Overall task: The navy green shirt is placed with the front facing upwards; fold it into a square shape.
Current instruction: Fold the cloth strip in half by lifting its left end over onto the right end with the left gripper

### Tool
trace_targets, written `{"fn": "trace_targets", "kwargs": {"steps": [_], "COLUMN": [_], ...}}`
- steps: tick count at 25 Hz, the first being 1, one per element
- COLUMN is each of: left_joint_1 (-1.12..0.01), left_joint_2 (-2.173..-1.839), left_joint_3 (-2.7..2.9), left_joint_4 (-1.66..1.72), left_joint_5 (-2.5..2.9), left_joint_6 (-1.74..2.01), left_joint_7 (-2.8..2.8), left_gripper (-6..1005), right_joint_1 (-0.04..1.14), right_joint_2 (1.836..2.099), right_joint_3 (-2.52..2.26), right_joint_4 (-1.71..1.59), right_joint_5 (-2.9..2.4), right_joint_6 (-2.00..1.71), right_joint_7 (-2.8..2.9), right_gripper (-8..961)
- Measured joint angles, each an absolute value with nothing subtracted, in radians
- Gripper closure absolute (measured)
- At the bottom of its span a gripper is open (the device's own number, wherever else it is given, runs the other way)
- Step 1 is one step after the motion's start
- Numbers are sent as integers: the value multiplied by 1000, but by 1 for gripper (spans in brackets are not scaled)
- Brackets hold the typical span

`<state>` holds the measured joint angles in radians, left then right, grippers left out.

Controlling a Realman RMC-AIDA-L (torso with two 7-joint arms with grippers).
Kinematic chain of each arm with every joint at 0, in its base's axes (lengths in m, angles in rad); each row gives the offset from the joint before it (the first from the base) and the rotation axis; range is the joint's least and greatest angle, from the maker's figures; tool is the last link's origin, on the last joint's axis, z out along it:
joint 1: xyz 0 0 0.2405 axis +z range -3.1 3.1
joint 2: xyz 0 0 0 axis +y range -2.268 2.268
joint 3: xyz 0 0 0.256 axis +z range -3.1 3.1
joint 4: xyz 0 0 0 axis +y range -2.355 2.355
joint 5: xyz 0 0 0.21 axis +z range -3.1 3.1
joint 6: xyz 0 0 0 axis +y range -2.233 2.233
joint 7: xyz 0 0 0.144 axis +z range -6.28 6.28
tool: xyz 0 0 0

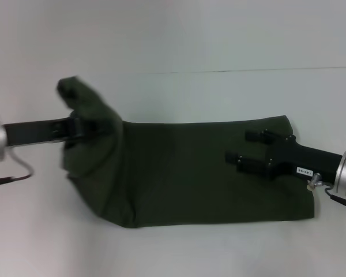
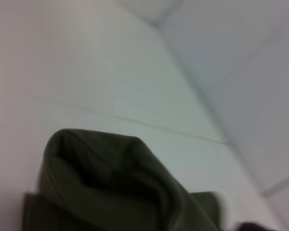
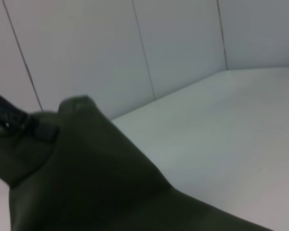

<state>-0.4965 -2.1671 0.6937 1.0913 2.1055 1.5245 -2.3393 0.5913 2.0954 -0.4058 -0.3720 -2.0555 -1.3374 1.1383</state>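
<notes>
The left end effector (image 1: 83, 127) is clamped on the left end of the shirt (image 1: 190, 173) and holds it lifted, so the cloth hangs in a bunch around the fingers. The right end effector (image 1: 248, 147) has its fingers apart and lies over the right part of the shirt, hovering above it. The shirt lies as a long folded band across the white worktop (image 1: 179, 254). I judge that the step in hand is folding the left end over toward the right. The next move calls for carrying the lifted end across and laying it down with the edges matching.
</notes>
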Motion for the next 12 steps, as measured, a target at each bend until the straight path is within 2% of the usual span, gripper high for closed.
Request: {"fn": "trace_targets", "kwargs": {"steps": [12], "left_joint_1": [-619], "left_joint_2": [-2172], "left_joint_3": [1049], "left_joint_4": [917], "left_joint_5": [1922], "left_joint_6": [1307], "left_joint_7": [-2358], "left_gripper": [905], "right_joint_1": [534], "right_joint_2": [2092], "right_joint_3": [-390], "right_joint_4": [-360], "right_joint_5": [-2028], "right_joint_6": [-1335], "right_joint_7": [1104], "right_gripper": [54]}}
